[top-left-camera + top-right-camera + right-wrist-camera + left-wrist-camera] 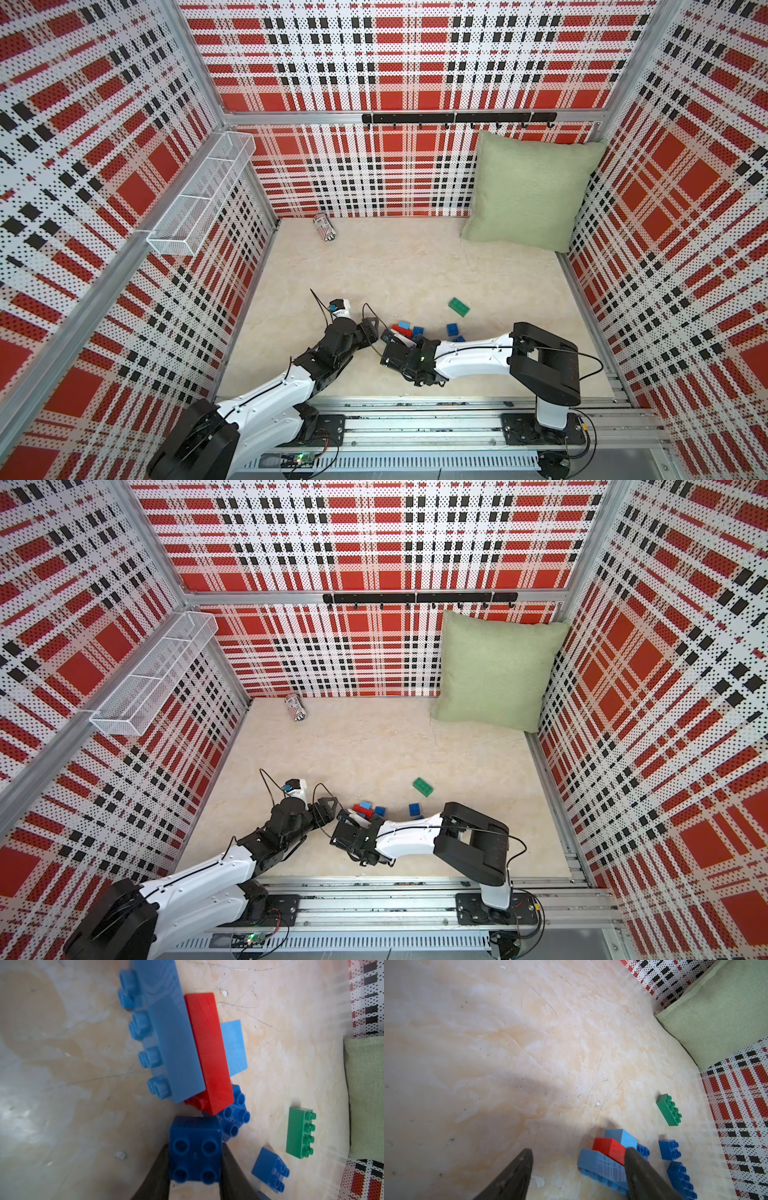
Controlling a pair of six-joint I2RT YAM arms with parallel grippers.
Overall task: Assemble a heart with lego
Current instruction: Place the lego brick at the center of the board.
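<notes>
Assembly is judged to be partly done, with a further brick about to be added. Furthest left, the left gripper (579,1150) is seen with its jaws apart and nothing clamped. One finger is seen in front of the started heart (199,1049), but contact cannot be told. That heart, lying on its side on the beige marbled desk (395,266) between the two arms, is made up of a long light-blue studded plastic brick (172,1039), a long red plastic brick (207,1047) and a second light-blue brick (233,1047), which appear joined. A further dark-blue square brick (234,1113) is tucked under the red end. Next, the right gripper (195,1147) is clamped on a small dark-blue square studded brick (195,1132), held just short of the red brick's end. Further right, a loose dark-blue square brick (268,1167) and a long green studded brick (300,1132) are left apart on the desk.

For the next move, the held brick would need to be turned so that its studs meet an underside, then pressed home while the heart is braced by the left gripper.

In both top views the heart is largely covered by the right gripper. A long dark-blue brick (681,1180) is cut off in the left wrist view, so the count cannot be confirmed.
</notes>
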